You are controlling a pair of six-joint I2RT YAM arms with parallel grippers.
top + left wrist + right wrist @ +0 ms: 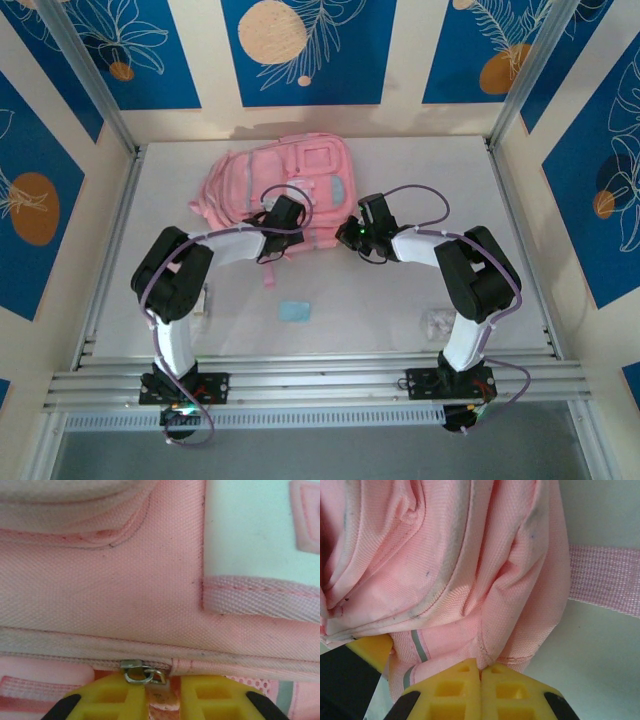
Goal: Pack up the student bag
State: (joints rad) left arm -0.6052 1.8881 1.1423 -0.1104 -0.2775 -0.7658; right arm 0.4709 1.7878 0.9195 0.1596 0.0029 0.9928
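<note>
One student bag (290, 175), a large soft pink fabric backpack, lies flat on the white table (420, 180), towards the far edge and left of centre, with its front pockets facing up. Both arms reach to its near edge, one from each side.

Left gripper (161, 692): yellow ribbed fingers at the bag's near seam, closing on a flat pinkish zip pull tab (161, 704) between the pads. A small metal zip slider (141, 672) sits just above the fingertips, on the zip line. A white-pink patch (250, 530) is sewn to the fabric, upper right in the left wrist view.

Right gripper (481, 672): yellow pads pressed together, with a fold of the bag's pink fabric nipped between the tips. A narrow grey stripe (420, 650) runs just left of the fingers. A thin pink webbing strap (605, 587) lies on the table to the right.

One small flat light-blue item (295, 311) lies on the table's near side, well apart from the bag.
</note>
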